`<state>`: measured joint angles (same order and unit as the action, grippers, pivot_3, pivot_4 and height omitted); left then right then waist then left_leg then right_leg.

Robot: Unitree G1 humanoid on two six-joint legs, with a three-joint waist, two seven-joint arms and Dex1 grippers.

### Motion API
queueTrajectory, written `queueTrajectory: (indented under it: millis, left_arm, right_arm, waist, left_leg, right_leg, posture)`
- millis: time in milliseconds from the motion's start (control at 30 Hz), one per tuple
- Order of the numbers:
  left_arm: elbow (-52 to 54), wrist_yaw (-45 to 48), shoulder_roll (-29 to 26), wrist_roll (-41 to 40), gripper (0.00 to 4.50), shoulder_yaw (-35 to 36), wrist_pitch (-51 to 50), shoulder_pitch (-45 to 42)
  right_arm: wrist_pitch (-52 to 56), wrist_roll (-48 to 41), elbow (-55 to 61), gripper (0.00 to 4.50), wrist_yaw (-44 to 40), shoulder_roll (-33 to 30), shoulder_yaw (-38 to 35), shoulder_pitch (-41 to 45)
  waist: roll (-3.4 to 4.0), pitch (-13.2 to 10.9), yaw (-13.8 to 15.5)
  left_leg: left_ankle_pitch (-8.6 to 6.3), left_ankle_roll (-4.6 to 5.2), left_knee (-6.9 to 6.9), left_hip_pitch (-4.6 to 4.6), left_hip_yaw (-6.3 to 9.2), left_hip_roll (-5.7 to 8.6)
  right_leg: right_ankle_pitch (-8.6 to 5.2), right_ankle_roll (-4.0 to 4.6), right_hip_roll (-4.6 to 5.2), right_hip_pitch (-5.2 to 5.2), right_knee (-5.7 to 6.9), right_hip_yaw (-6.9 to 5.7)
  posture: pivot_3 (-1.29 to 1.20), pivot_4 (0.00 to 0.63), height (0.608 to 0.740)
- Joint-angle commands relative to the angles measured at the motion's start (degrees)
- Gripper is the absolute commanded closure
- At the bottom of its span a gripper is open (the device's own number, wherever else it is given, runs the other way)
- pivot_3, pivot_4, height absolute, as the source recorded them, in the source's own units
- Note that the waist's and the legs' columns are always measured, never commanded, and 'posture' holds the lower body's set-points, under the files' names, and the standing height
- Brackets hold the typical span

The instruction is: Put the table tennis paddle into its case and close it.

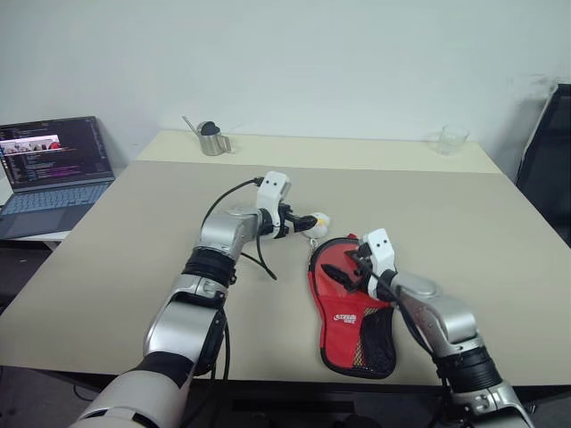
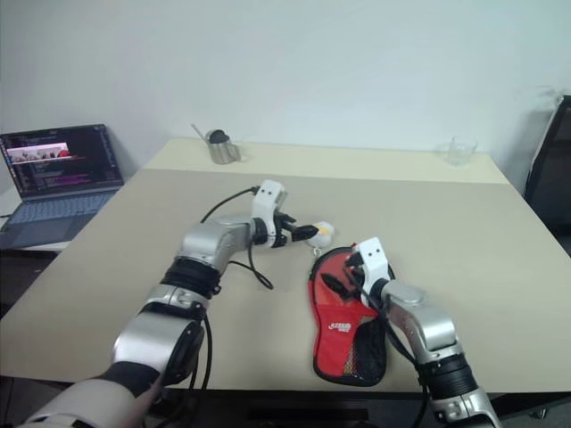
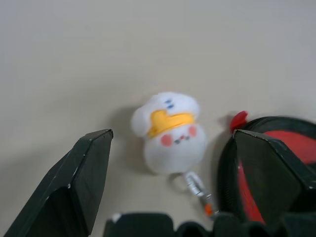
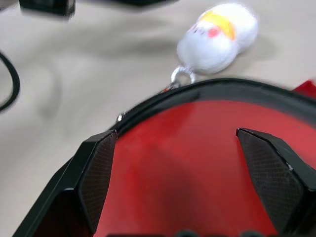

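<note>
The case (image 1: pixel 352 308) lies with its lid down near the table's front edge, showing its red outside, a white logo and a black mesh pocket (image 1: pixel 379 339). Its black zipper rim (image 4: pixel 163 96) curves around a round red surface. The table tennis paddle is hidden; no handle shows. A small white-and-yellow plush charm (image 3: pixel 168 131) hangs by a metal ring from the rim's far end. My left gripper (image 1: pixel 308 223) is open, its fingers on either side of the charm without touching it. My right gripper (image 4: pixel 174 133) is open just above the round end of the case.
An open laptop (image 1: pixel 53 165) sits on a lower surface at the left. A metal cup (image 1: pixel 212 140) stands at the back, and a clear glass (image 1: pixel 452 140) at the back right. A dark chair (image 1: pixel 549 160) is at the right edge. A black cable (image 1: pixel 259 263) trails beside my left arm.
</note>
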<state>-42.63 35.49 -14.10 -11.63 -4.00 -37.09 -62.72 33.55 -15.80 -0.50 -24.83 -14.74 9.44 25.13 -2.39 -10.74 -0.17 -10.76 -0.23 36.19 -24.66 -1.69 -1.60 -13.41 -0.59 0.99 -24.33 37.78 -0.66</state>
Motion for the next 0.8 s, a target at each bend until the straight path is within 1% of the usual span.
queueTrajectory:
  millis: [33, 200, 333, 433, 633, 800]
  left_arm:
    - [-1.5, -1.4, 1.4, 0.7, 0.21, 1.0, 0.8, -2.6]
    - [-5.1, -3.0, 3.4, 2.2, 0.21, 0.5, 2.2, -3.8]
    - [-8.4, -5.8, 4.3, 4.4, 0.21, 0.4, 4.8, -4.9]
    - [-12.2, -8.8, 5.4, 4.9, 0.21, 1.7, 6.7, -5.9]
    - [-17.2, -9.1, 8.2, 6.3, 0.21, 1.6, 9.9, -6.7]
    - [-20.7, -12.9, 8.9, 7.8, 0.21, 2.2, 12.3, -7.7]
  right_arm:
    - [-2.5, 2.4, -3.4, 0.24, -0.1, 0.4, 0.9, -1.7]
    - [-4.9, 4.3, -7.7, 0.24, 0.4, 2.3, 1.3, -3.3]
    - [-5.7, 5.5, -7.9, 0.24, 0.4, 3.7, 1.8, -3.4]
    - [-6.0, 6.4, -8.3, 0.24, 0.5, 4.5, 1.9, -3.5]
    - [-5.9, 7.9, -8.9, 0.24, 0.0, 5.8, 2.4, -3.4]
    - [-5.6, 8.7, -9.2, 0.24, -0.2, 6.3, 2.3, -3.2]
  waist:
    - [0.00, 0.0, 0.0]
    - [-0.01, 0.0, 0.0]
    - [-0.04, 0.1, 0.0]
    - [-0.14, 0.1, 0.0]
    - [-0.22, 0.2, -0.2]
    - [-0.24, 0.3, -0.4]
  left_leg:
    - [0.00, 0.00, 0.03, 0.01, 0.00, 0.00]
    - [0.00, 0.00, 0.10, 0.31, 0.00, -0.04]
    - [0.00, 0.00, 0.10, 0.50, 0.02, -0.05]
    - [0.00, 0.00, 0.10, 0.54, -0.01, -0.05]
    - [0.00, -0.01, 0.06, 0.77, -0.03, -0.07]
    - [0.00, -0.01, 0.03, 0.81, 0.00, -0.11]
  right_leg:
    - [0.00, 0.00, 0.00, 0.01, 0.03, 0.00]
    - [-0.01, 0.01, -0.04, 0.28, 0.16, -0.02]
    - [0.00, 0.01, -0.04, 0.36, 0.23, 0.01]
    - [0.00, 0.01, -0.04, 0.37, 0.22, 0.02]
    - [-0.01, 0.02, -0.04, 0.59, 0.18, -0.01]
    - [-0.01, 0.02, 0.04, 0.60, 0.19, 0.00]
  posture:
    - [0.00, 0.150, 0.740]
    - [0.00, 0.150, 0.740]
    - [0.00, 0.150, 0.740]
    - [0.00, 0.150, 0.740]
    - [0.00, 0.150, 0.740]
    - [0.00, 0.150, 0.740]
